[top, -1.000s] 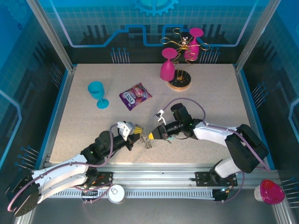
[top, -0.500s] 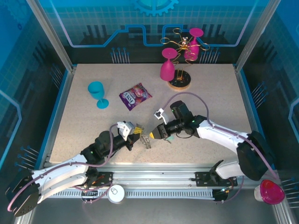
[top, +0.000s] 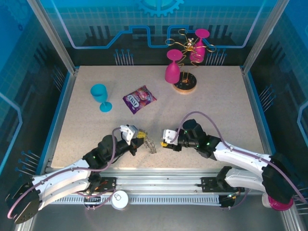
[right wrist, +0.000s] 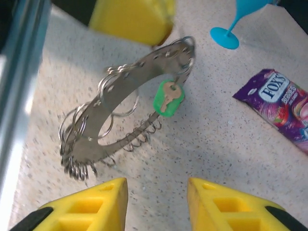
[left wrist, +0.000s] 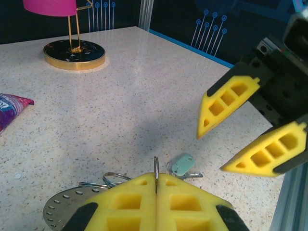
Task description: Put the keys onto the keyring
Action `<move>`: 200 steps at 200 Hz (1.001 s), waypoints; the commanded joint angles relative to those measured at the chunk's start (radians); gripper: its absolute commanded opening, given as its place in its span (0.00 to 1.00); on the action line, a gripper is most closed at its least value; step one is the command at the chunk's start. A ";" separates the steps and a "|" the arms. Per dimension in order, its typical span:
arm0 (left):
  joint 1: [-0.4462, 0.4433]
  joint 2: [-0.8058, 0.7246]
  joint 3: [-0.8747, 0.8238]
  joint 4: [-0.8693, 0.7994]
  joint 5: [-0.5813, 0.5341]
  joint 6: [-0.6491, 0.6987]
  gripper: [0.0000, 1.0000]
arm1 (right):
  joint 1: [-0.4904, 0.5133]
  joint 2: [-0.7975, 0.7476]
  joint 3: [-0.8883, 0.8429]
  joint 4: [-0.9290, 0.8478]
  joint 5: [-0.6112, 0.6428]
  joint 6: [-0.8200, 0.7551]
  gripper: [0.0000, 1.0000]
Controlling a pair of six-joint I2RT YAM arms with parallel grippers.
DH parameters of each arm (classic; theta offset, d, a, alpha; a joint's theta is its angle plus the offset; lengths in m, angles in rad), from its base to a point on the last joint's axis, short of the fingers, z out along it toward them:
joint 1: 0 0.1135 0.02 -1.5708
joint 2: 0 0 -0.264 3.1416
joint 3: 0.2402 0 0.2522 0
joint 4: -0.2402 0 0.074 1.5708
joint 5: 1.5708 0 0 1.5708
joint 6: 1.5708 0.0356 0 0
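Note:
The keyring point(right wrist: 126, 94) is a flat metal ring fringed with wire loops, tilted up off the table. My left gripper point(left wrist: 156, 179) is shut on one of its wire loops point(left wrist: 156, 168); from above it sits at the near middle of the table point(top: 140, 136) with the keyring point(top: 150, 144) just right of it. A bright green key point(right wrist: 168, 98) hangs at the ring's rim. A pale grey-green key point(left wrist: 183, 165) lies on the table beside the pinched loop. My right gripper point(right wrist: 156, 185) is open and holds nothing, a short way back from the ring point(top: 166, 140).
A purple snack packet point(top: 139, 99) and a blue goblet point(top: 100, 96) stand further back on the left. The glass rack with pink glasses on its round base point(top: 185, 86) is at the back right. The table's near edge point(top: 159, 168) runs just in front of both grippers.
My right gripper has opened and drawn back to the right, away from the keyring, with its arm swinging lower. The left gripper and the ring have stayed put.

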 commanded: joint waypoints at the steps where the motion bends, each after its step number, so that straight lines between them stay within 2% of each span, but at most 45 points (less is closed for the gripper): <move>1: 0.002 -0.016 0.037 0.017 0.006 -0.012 0.00 | 0.048 0.034 -0.015 0.219 0.088 -0.279 0.39; 55: 0.001 -0.018 0.042 0.010 0.012 -0.013 0.00 | 0.101 0.148 -0.029 0.359 0.112 -0.373 0.39; 133: 0.003 -0.003 0.047 0.014 0.013 -0.010 0.00 | 0.132 0.153 -0.046 0.372 0.099 -0.402 0.41; 200: 0.003 0.010 0.048 0.015 0.012 -0.010 0.00 | 0.141 0.150 -0.040 0.402 0.084 -0.388 0.36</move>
